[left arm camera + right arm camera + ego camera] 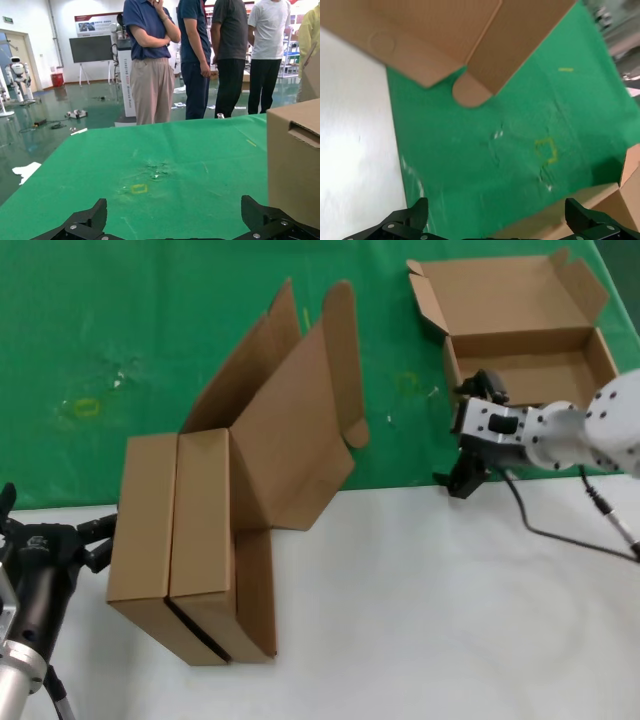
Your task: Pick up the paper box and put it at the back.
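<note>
Start with the green cloth [150,330]: it fills the far half of your view, from 9 through 12 to 3 o'clock, and that is where a box must end up. One open paper box [525,335] already lies on it at 1 o'clock. The others stand on edge in a cluster [200,540] on the white table [450,620] at about 8 o'clock, one with its lid flung up over the cloth edge.

Your left gripper [95,540] sits at 9 o'clock, just beside the outermost box, jaws spread and holding nothing. Close on that box's edge squarely, so the neighbours don't topple.

Your right gripper [470,455] hovers at 3 o'clock near the cloth edge, jaws released and empty.
</note>
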Controlling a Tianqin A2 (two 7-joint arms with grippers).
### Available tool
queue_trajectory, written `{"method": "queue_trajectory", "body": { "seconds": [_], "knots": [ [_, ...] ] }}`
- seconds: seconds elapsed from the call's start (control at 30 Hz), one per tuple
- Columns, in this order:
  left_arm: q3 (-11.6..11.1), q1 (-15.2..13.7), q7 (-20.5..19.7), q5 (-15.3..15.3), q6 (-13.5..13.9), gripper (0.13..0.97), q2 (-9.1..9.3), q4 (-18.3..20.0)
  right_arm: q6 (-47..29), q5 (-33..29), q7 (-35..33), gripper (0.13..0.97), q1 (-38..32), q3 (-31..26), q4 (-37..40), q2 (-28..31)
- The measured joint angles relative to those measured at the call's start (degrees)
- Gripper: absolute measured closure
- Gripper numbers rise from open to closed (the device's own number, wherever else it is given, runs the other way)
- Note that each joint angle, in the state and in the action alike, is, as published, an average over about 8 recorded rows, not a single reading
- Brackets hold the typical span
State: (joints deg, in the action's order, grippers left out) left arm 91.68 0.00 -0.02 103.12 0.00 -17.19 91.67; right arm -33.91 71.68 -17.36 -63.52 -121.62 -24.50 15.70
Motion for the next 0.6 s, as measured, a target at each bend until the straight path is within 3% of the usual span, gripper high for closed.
{"method": "queue_trajectory", "body": {
  "seconds": [0.3, 0.6],
  "knots": [
    [0.00, 0.00, 0.00, 0.00, 0.00, 0.143, 0.00, 0.00, 5.52, 5.12, 2.81, 0.129, 10.31, 4.86, -10.93, 0.24],
    [0.00, 0.00, 0.01, 0.00, 0.00, 0.132, 0.00, 0.00, 11.00, 10.20, 5.63, 0.129, 20.57, 9.70, -21.78, 0.48]
  ]
}}
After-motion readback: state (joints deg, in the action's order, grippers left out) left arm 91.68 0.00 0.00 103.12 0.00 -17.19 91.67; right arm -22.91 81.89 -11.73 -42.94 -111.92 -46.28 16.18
